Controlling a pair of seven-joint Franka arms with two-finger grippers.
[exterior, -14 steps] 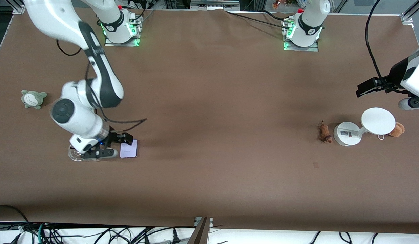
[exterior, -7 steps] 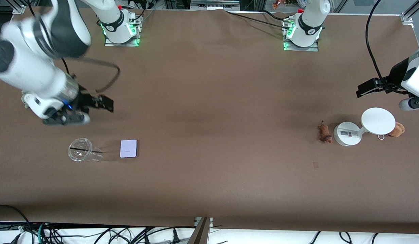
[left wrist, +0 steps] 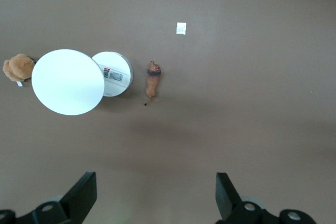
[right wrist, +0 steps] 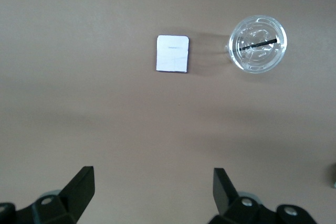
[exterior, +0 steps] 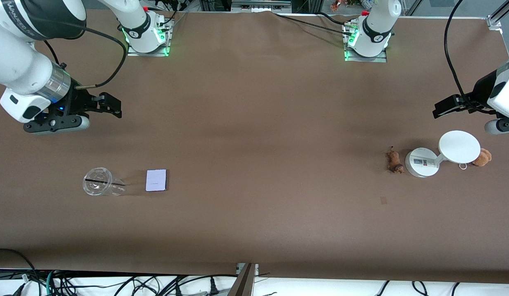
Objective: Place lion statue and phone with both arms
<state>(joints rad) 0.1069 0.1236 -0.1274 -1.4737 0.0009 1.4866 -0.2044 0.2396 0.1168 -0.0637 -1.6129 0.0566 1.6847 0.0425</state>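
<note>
The phone [exterior: 156,180], a pale lavender slab, lies flat on the table toward the right arm's end, beside a clear cup; it also shows in the right wrist view [right wrist: 172,53]. My right gripper [exterior: 56,124] hangs high over the table at that end, open and empty [right wrist: 152,179], apart from the phone. The lion statue [exterior: 393,161], tiny and orange-brown, lies toward the left arm's end beside a white stand's base; it shows in the left wrist view [left wrist: 153,80]. My left gripper [exterior: 501,125] waits high over that end, open and empty [left wrist: 155,184].
A clear plastic cup [exterior: 98,187] with a dark straw lies beside the phone [right wrist: 258,43]. The white stand has a round base [exterior: 421,162] and a disc top [exterior: 459,146]. A brown fuzzy plush [exterior: 482,157] sits beside it. A small patch [exterior: 383,200] marks the table.
My right gripper has risen from beside the phone and cup and swung toward its end of the table, leaving the phone flat. The left arm has not moved.
</note>
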